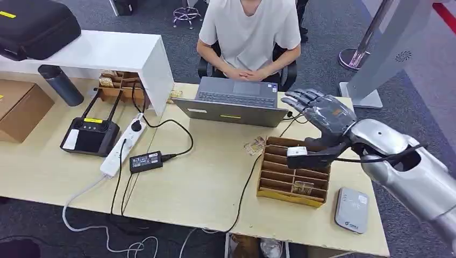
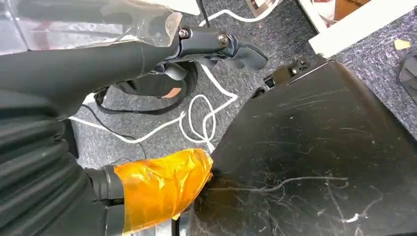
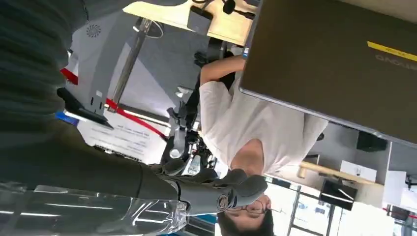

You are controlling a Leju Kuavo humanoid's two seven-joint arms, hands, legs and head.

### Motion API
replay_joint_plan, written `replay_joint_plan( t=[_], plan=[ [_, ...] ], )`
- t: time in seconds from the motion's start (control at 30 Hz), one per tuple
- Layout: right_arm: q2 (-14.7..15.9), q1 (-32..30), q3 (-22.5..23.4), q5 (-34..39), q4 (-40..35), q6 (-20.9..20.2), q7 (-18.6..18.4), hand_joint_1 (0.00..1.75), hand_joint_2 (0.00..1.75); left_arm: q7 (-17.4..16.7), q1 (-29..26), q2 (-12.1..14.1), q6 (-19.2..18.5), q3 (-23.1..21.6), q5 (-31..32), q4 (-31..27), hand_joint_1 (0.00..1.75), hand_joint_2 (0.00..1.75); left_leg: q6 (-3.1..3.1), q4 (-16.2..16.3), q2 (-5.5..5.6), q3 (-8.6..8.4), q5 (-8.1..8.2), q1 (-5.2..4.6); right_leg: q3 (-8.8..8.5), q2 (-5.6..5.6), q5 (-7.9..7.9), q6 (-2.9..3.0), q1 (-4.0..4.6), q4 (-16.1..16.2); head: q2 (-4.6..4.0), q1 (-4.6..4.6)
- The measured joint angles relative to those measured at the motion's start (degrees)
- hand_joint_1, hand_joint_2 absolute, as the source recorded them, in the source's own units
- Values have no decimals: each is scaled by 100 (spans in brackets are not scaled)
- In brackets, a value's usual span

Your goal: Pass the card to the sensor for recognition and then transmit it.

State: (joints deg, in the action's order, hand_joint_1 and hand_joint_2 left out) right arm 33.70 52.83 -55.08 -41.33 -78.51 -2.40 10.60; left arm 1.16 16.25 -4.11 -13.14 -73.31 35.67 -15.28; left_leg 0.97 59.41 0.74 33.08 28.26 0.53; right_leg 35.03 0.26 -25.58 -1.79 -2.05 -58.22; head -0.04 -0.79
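A wooden slotted card organiser [image 1: 293, 171] stands on the table, with a card [image 1: 304, 187] lying in its near row. One more card lies loose on the table just left of it. The grey-white card sensor [image 1: 352, 209] sits flat at the table's near right corner. My right hand [image 1: 321, 112] hovers above the organiser's far edge, fingers stretched toward the laptop and holding nothing. In the right wrist view its fingers [image 3: 223, 189] are straight and bare. My left hand [image 2: 196, 44] hangs beside the table over the floor, fingers out, thumb wrapped in orange tape [image 2: 162, 189], holding nothing.
A grey laptop [image 1: 234, 102] stands just beyond my right hand, and a person [image 1: 248, 32] sits behind it with hands clasped. A power strip [image 1: 122, 142], adapter [image 1: 146, 160], black controller [image 1: 88, 134] and cables lie to the left. A white shelf [image 1: 107, 51] stands at back left.
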Motion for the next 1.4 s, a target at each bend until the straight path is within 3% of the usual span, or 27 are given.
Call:
replay_joint_plan(
  t=[0.27,0.57,1.23,1.4],
  plan=[
    [280,-117,13,220,-518,-7,-361,0,175,28,-1,9,0,-52,155,0,0,175,0,0,-1,0,1,0,0,1,0,0,0,1,0,0],
    [400,-144,13,312,-704,-612,-848,0,175,24,-8,22,-4,-77,321,0,0,175,0,0,-2,-1,0,0,0,2,0,0,0,1,0,2],
    [496,-771,31,395,-763,-461,-1150,0,175,85,-31,61,-52,-144,546,0,0,175,0,0,-1,1,1,0,3,2,0,0,0,1,0,0],
    [492,-1024,92,155,-798,-273,-1366,0,175,135,-22,61,-52,-190,621,0,0,175,0,-1,0,4,1,0,2,0,0,0,0,1,0,-2]
  ],
)
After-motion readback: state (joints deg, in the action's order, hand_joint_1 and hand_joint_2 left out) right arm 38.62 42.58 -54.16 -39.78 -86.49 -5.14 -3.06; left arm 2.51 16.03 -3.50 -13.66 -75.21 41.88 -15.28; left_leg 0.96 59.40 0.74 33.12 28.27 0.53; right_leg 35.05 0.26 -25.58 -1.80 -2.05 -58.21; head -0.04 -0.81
